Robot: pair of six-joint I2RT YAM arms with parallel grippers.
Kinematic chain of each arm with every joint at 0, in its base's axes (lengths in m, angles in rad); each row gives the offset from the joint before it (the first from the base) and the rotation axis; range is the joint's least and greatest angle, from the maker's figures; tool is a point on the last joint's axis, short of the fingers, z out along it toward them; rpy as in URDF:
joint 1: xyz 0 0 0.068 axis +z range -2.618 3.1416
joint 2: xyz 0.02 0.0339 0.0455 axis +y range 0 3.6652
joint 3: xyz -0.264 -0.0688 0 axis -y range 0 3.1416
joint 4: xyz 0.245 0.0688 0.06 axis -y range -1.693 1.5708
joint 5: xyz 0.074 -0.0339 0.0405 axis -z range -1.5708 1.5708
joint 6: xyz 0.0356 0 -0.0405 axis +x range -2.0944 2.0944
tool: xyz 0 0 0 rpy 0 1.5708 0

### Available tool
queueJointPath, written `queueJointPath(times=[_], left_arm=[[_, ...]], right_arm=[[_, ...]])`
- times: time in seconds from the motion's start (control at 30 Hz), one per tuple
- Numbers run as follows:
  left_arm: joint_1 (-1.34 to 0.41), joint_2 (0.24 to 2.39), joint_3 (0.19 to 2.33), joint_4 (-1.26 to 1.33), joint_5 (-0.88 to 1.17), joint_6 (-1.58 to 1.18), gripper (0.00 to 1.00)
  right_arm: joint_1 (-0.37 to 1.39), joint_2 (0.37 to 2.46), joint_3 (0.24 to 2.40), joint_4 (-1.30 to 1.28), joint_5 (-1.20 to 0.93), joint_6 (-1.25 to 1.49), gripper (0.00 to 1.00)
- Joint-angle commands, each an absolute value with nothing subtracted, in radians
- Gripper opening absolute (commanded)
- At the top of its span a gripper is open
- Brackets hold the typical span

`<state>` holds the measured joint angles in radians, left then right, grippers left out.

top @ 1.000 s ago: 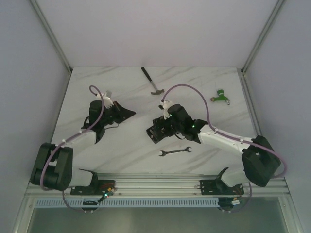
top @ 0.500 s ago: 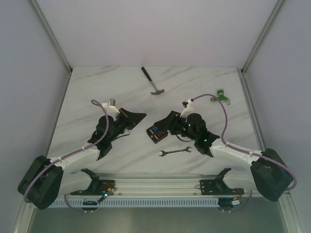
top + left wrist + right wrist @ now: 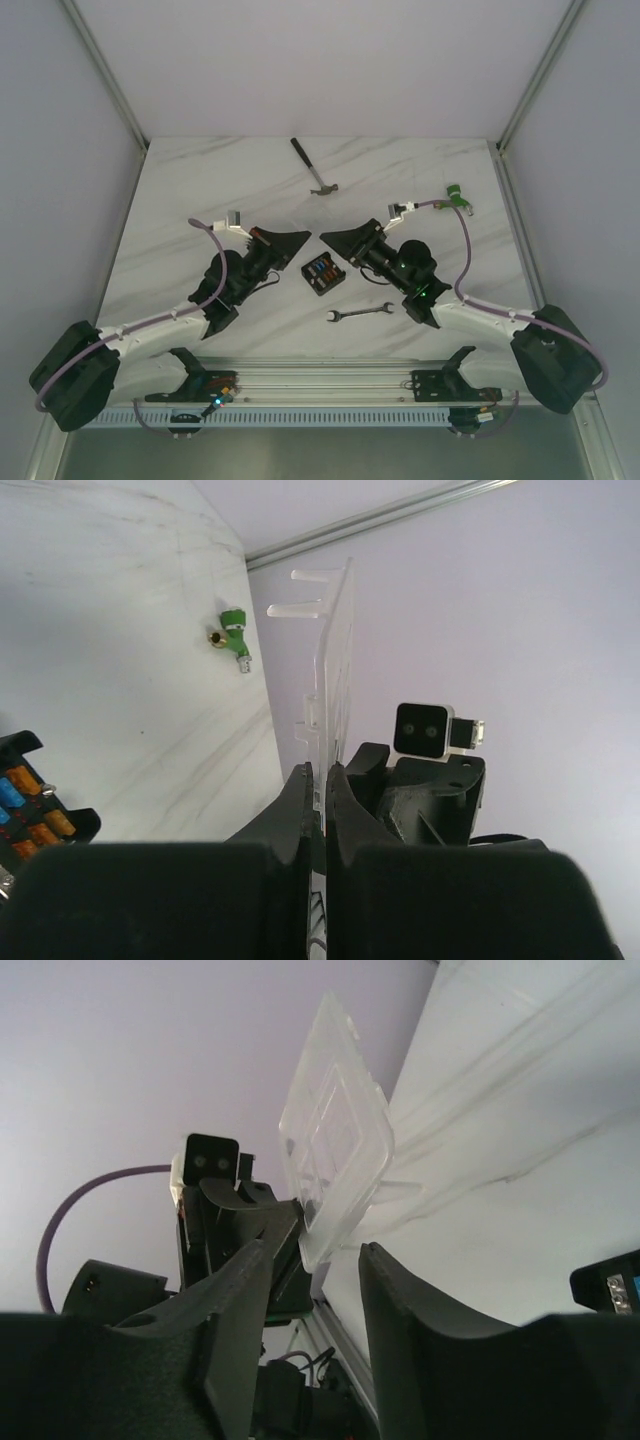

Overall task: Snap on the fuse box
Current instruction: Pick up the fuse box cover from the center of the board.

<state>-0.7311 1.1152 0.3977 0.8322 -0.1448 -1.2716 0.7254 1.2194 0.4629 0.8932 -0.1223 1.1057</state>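
The fuse box (image 3: 322,273) sits open mid-table between the arms; with the left gripper (image 3: 318,790) clenched on its clear lid (image 3: 335,670) and the right gripper (image 3: 322,1247) parted beside it, I should level the lid squarely above before pressing.

Bench (image 3: 200,170): white, grey marble veins
Fuse box (image 3: 322,275): black; orange and blue fuses
Lid (image 3: 335,670): clear plastic
Fitting (image 3: 454,197): green
Wrench (image 3: 360,313): silver
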Motion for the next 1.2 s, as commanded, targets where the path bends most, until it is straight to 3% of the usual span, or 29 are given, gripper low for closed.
queueJointPath(times=[0.0,0.3,0.53,0.63,0.7,0.8,1.0,1.17], left_arm=[[-0.759,1.124,0.395,0.926,-0.198,-1.303,0.0],[-0.807,1.169,0.391,0.981,-0.203,-1.332,0.0],[-0.82,1.166,0.383,0.91,-0.216,-1.344,0.01],[-0.82,1.129,0.376,0.808,-0.238,-1.324,0.15],[-0.821,1.101,0.374,0.695,-0.258,-1.3,0.31],[-0.82,1.07,0.365,0.551,-0.287,-1.278,0.46],[-0.818,1.088,0.374,0.327,-0.3,-1.261,0.65],[-0.819,1.198,0.435,0.222,-0.307,-1.232,0.72]], right_arm=[[0.714,1.237,0.426,1.051,-0.072,1.159,0.44],[0.703,1.28,0.411,1.144,-0.062,1.182,0.31],[0.661,1.3,0.421,1.14,-0.116,1.159,0.07],[0.606,1.313,0.442,1.075,-0.23,1.125,0.0],[0.562,1.314,0.454,1.025,-0.313,1.086,0.0],[0.503,1.302,0.493,0.857,-0.433,0.971,0.0],[0.398,1.26,0.562,0.542,-0.558,0.737,0.0],[0.331,1.262,0.562,0.452,-0.625,0.657,0.0]])
